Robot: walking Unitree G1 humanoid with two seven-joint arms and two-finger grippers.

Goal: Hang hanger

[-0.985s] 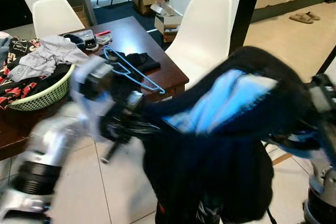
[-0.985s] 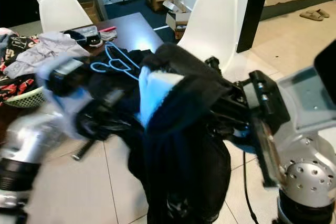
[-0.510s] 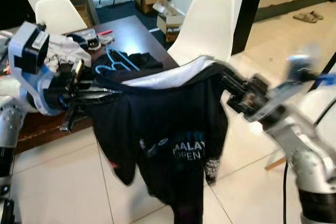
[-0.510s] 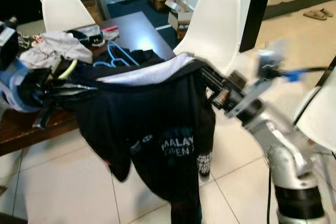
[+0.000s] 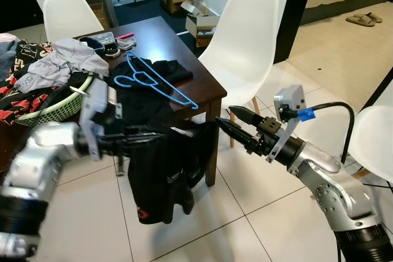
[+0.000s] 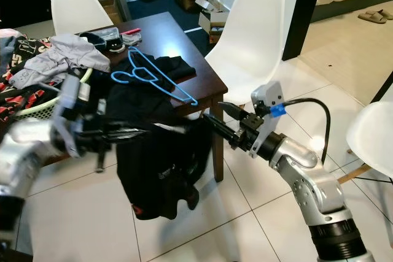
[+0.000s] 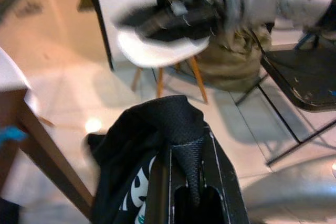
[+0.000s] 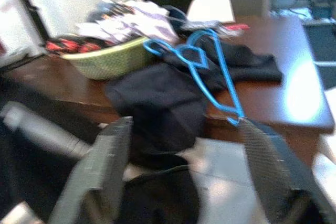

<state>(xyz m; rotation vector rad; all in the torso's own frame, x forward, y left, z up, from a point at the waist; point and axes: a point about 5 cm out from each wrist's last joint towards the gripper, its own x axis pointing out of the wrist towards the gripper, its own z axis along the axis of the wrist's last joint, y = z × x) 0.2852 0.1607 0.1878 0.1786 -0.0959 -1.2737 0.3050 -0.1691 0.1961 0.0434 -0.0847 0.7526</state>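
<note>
Dark wooden table (image 5: 161, 40), green laundry basket (image 5: 58, 110), blue hanger (image 5: 150, 80), black garment (image 5: 163, 69)

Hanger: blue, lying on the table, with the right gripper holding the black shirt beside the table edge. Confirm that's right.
Not quite. The left gripper holds the black shirt, as the left wrist view shows, cloth pinched between its fingers. The right gripper is open and empty. The blue hanger does lie on the table.
</note>
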